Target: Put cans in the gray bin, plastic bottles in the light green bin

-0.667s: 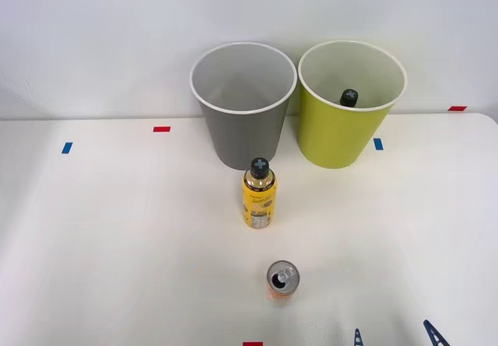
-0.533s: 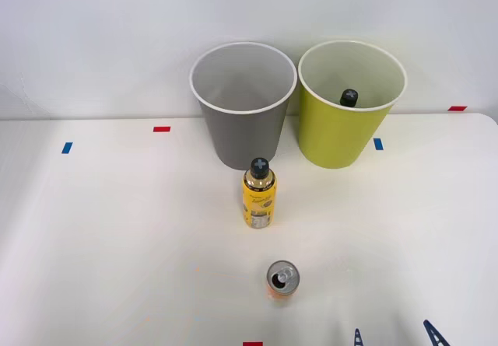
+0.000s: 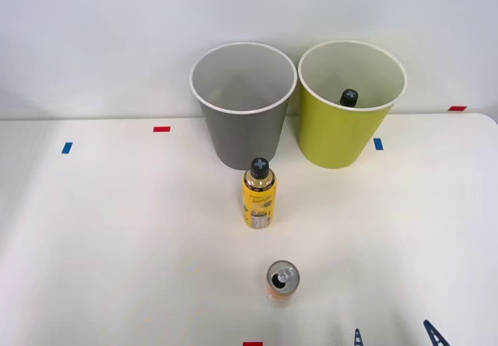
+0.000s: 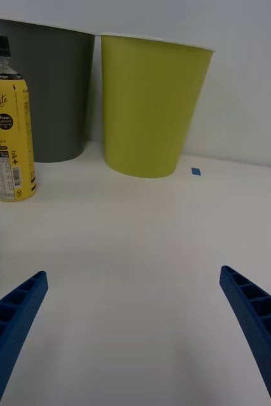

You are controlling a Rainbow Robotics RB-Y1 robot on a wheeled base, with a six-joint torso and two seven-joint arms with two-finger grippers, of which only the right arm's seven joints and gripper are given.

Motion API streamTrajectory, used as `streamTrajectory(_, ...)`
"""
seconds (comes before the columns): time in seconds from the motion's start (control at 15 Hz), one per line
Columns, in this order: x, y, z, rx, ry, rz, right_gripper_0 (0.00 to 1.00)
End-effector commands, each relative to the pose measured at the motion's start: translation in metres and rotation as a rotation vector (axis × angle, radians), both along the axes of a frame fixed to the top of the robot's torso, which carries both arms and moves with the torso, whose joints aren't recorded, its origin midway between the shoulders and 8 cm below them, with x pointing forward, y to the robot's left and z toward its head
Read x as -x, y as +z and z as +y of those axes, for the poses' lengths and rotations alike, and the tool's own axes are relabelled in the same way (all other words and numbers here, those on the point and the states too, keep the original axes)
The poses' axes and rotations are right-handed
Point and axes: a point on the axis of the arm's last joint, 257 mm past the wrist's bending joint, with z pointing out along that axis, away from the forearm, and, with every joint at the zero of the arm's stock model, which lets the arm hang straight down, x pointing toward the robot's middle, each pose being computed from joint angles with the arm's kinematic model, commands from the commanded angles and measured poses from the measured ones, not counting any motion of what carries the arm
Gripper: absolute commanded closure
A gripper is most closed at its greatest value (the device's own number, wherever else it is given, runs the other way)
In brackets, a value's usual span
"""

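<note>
black cap (image 3: 348, 96) inside light green bin (image 3: 334, 132), front view; wrist: blue fingers (image 4: 252, 311) spread, empty.

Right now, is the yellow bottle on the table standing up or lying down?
Standing up. The yellow bottle sits on its base with its black cap on top.

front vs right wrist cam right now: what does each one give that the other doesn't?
Front alone: the insides of both bins, a black-capped bottle in the light green bin, the can's opened top, and red tape marks.

Right wrist alone: the yellow bottle's lemon label print and the bins' outer walls side-on.

Both: the gray bin, light green bin, yellow bottle, can, table, and the open right gripper.
</note>
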Motion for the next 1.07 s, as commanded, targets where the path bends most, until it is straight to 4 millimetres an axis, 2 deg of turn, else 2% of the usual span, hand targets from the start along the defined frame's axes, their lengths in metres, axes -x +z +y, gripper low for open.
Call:
streamTrajectory(0.07,0.0000,0.0000,0.0000,0.000,0.000,0.000,0.06)
streamTrajectory(1.07,0.0000,0.0000,0.0000,0.000,0.000,0.000,0.06)
